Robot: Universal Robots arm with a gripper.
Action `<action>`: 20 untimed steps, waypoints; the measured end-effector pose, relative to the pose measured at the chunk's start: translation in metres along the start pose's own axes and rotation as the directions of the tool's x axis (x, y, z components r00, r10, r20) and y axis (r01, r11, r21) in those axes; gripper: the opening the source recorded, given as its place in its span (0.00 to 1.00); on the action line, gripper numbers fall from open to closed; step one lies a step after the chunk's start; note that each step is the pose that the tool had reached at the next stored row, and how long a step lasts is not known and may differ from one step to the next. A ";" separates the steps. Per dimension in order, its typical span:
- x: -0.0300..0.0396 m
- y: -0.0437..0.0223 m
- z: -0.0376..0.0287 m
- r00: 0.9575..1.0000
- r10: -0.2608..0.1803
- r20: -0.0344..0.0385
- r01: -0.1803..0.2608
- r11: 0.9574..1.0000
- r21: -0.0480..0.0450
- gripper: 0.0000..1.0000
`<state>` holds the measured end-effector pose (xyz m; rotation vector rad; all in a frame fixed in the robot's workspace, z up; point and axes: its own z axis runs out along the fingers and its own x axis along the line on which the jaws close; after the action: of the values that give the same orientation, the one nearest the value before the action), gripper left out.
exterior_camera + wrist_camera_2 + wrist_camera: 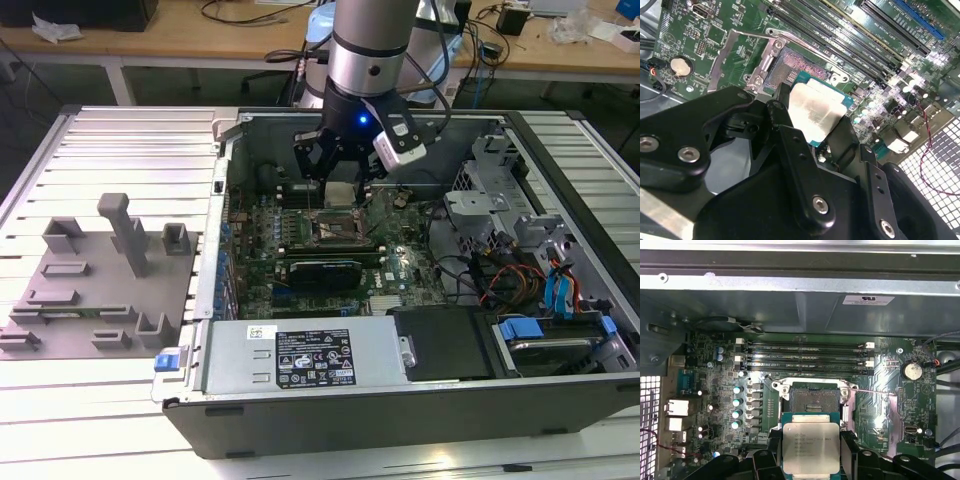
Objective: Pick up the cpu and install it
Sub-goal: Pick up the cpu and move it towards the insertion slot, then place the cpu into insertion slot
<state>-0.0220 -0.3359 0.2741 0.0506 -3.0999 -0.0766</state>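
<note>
My gripper (340,190) is clamped on the cpu (341,194), one black finger (784,102) on each of two opposite edges, the silvery metal top facing up in both wrist views. I hold the chip inside the open computer case (400,420), low over the green motherboard (400,265). In the exterior view it sits at twelve o'clock from the cpu socket (338,228) and just beside it, not seated. The socket's contacts lie bare in the first wrist view, with the memory slots (805,357) beyond and a coin cell (912,371) off to one side. At nine o'clock from the case in the exterior view, a grey tray with upright posts (90,290) rests on the slatted table (100,410).
</note>
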 end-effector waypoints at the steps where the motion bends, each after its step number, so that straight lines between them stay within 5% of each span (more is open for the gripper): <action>1: 0.0000 0.0000 0.0000 1.000 0.000 0.000 0.000 1.000 0.000 0.55; 12: 0.0000 0.0000 0.0000 1.000 0.002 0.000 -0.002 1.000 -0.001 0.55; 16: 0.0000 0.0000 0.0001 0.998 0.064 0.003 -0.064 0.998 -0.003 0.55; 20: 0.0000 0.0000 0.0005 0.989 0.151 0.007 -0.151 0.989 -0.007 0.55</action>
<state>-0.0220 -0.3359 0.2737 -0.1847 -3.0986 -0.0824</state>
